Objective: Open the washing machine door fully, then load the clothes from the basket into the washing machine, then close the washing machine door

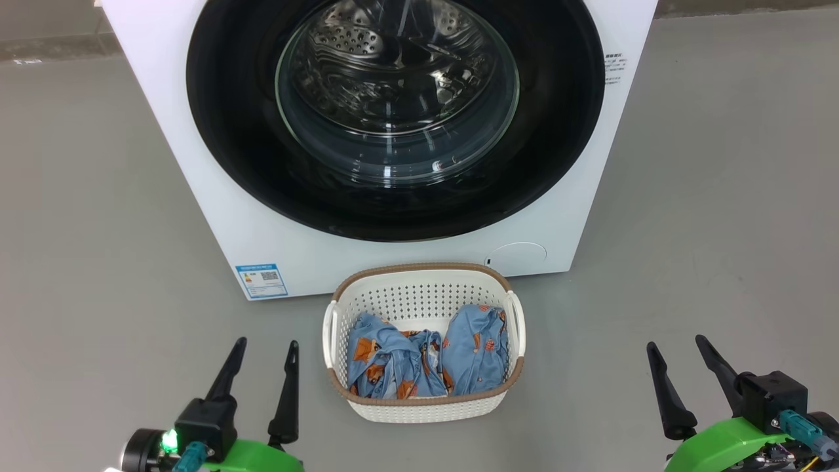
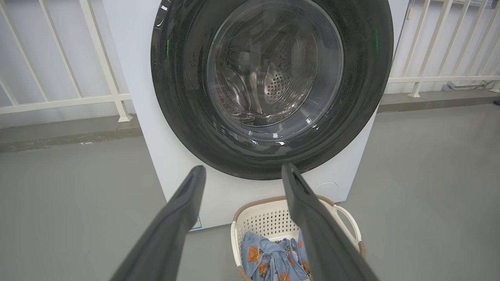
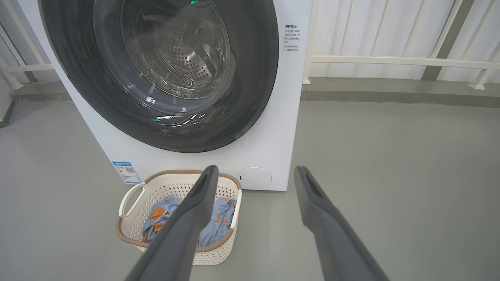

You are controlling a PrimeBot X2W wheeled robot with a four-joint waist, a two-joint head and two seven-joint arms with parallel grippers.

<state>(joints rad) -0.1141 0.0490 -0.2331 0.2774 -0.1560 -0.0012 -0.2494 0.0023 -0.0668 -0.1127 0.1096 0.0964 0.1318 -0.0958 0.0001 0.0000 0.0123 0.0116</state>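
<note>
The door [image 1: 395,111] sits shut, flush against the front of the washer [image 1: 216,223], with the steel drum visible through its glass. The basket [image 1: 419,406] stands on the grey floor [image 1: 98,229] just before the washer, below the door and right of the blue sticker [image 1: 261,280]. The clothes [image 1: 426,360] lie bunched inside the basket in two heaps. The left hand [image 1: 267,343] hangs to the basket's left, fingers spread and holding nothing, pointing toward the washer. The right hand [image 1: 675,342] is farther off on the basket's right, likewise spread and empty. A white railing [image 2: 58,103] runs behind the washer.
</note>
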